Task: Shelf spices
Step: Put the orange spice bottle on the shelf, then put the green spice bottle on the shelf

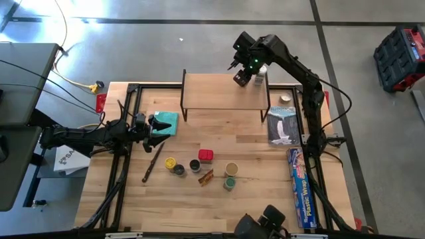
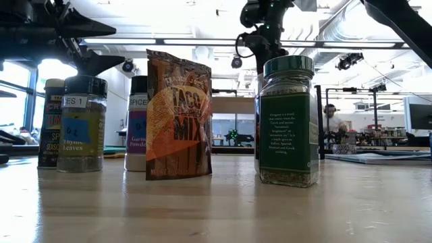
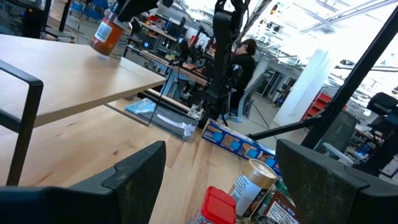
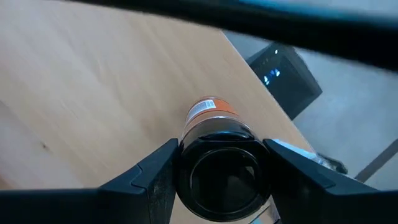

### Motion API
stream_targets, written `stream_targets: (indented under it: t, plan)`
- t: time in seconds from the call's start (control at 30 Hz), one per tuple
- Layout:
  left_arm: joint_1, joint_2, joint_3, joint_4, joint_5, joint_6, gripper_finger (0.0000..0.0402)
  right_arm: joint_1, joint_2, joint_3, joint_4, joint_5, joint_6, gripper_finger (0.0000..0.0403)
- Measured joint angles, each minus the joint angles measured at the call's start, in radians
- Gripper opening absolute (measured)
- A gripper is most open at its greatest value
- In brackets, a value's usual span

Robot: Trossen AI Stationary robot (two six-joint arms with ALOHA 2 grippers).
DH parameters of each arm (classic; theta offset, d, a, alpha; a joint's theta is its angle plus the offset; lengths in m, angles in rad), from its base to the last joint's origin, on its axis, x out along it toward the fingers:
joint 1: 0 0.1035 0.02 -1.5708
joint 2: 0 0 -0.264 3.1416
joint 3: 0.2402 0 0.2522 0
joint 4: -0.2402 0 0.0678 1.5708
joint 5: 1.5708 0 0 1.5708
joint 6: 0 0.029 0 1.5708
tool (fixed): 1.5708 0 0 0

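Note:
The shelf (image 1: pixel 222 93) stands at the table's far side, a light-wood top on thin black legs. My right gripper (image 1: pixel 247 74) hovers over its far right corner, shut on an orange-labelled jar with a black lid (image 4: pixel 214 115), which also shows in the left wrist view (image 3: pixel 109 34). My left gripper (image 1: pixel 156 125) waits open above the table by the teal cloth (image 1: pixel 166 123). On the table's near middle stand several jars: yellow lid (image 1: pixel 170 162), black lid (image 1: pixel 195 165), tan lid (image 1: pixel 231 168) and green lid (image 1: pixel 229 182). The red box (image 1: pixel 206 155) and the packet (image 1: pixel 206 177) are among them. My right gripper pinches the jar's black lid (image 4: pixel 224 146) between its two fingers (image 4: pixel 158 177), one on each side, coming from above and pointing down. The jar hangs slightly tilted below the fingers, its base (image 3: pixel 101 48) at the shelf top; whether it rests there I cannot tell.
A long blue plastic-wrap box (image 1: pixel 300 189) lies along the right edge, with a flat printed pack (image 1: pixel 284 125) and a white-lidded jar (image 1: pixel 285 99) farther back. A dark utensil (image 1: pixel 153 162) lies left of the jars. A white-capped jar stands on the shelf beside the held one; the rest of the shelf top is bare. A person (image 3: pixel 245 56) sits beyond the table.

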Motion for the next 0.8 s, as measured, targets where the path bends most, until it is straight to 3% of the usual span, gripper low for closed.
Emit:
stream_targets:
  t: [0.43, 0.8]
  plan:
    - [0.000, 0.000, 0.000, 0.000, 0.000, -0.006, 0.0298, -0.003, 0.000, 0.000, 0.007, 0.052, -0.004, 0.0241]
    - [0.000, 0.000, 0.000, 0.000, 0.000, -0.007, 0.0298, -0.014, -0.009, 0.000, 0.066, 0.083, -0.026, 0.0243]
